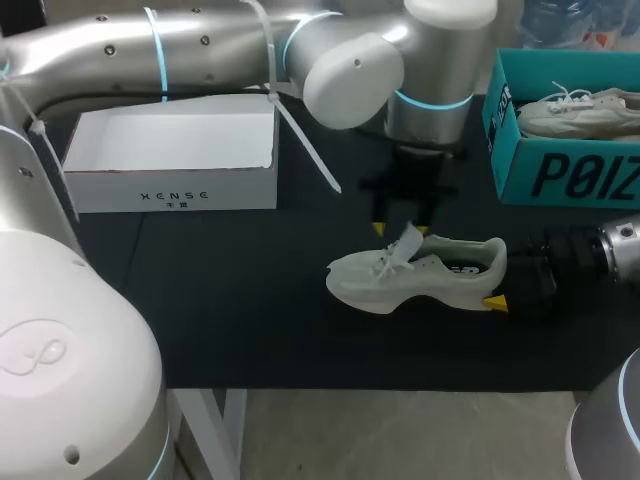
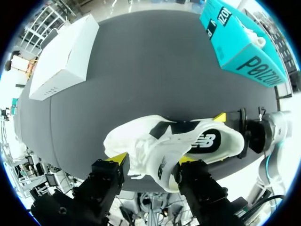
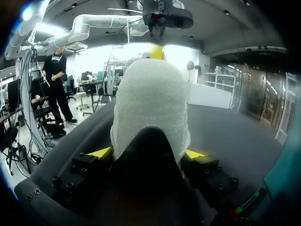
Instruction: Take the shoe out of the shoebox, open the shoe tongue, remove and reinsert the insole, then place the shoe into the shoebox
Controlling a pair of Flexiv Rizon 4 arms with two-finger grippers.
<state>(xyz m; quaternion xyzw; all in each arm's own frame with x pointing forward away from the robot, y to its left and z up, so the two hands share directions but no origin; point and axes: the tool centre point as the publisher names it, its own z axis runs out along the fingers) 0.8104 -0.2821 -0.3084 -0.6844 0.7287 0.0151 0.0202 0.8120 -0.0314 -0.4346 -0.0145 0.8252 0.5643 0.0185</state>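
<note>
A white shoe (image 1: 415, 272) lies on the black table (image 1: 250, 310) with its toe to the left and its tongue (image 1: 408, 240) standing up. My left gripper (image 1: 403, 226) hangs just over the tongue. In the left wrist view the left gripper (image 2: 153, 159) is open, its yellow tips on either side of the tongue and laces (image 2: 146, 150). My right gripper (image 1: 498, 275) comes in from the right and is shut on the shoe's heel (image 3: 150, 103), a yellow tip against each side. The white shoebox (image 1: 170, 155) stands open at the back left.
A teal shoebox (image 1: 560, 150) at the back right holds another white shoe (image 1: 580, 110). My left arm (image 1: 200, 50) spans the back of the table above the white box. Bare black table lies in front of the shoe.
</note>
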